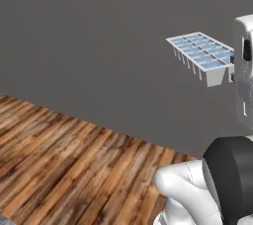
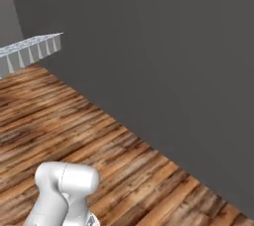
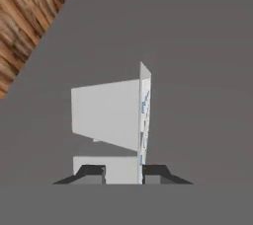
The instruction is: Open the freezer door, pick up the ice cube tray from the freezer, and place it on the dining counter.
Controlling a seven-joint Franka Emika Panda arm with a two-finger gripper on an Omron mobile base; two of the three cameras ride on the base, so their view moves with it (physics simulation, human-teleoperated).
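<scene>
High above the wooden plank floor (image 1: 74,165), the small white rectangular ice cube tray (image 1: 202,56) with its grid of pale blue cubes hangs level in the air, in front of a plain dark grey wall (image 1: 99,46). The two-finger gripper (image 3: 123,173) is closed on one short end of it. It looks light and rigid, but held by the end it could tilt, so a grip nearer the middle seems safer.

near end of ice cube tray (image 1: 202,54) hidden behind white arm in left base view, tray cut off by left edge in right base view (image 2: 30,51), cubes seen edge-on in hand view (image 3: 145,115), gripper (image 3: 123,172) fingertips partly covered by tray
</scene>
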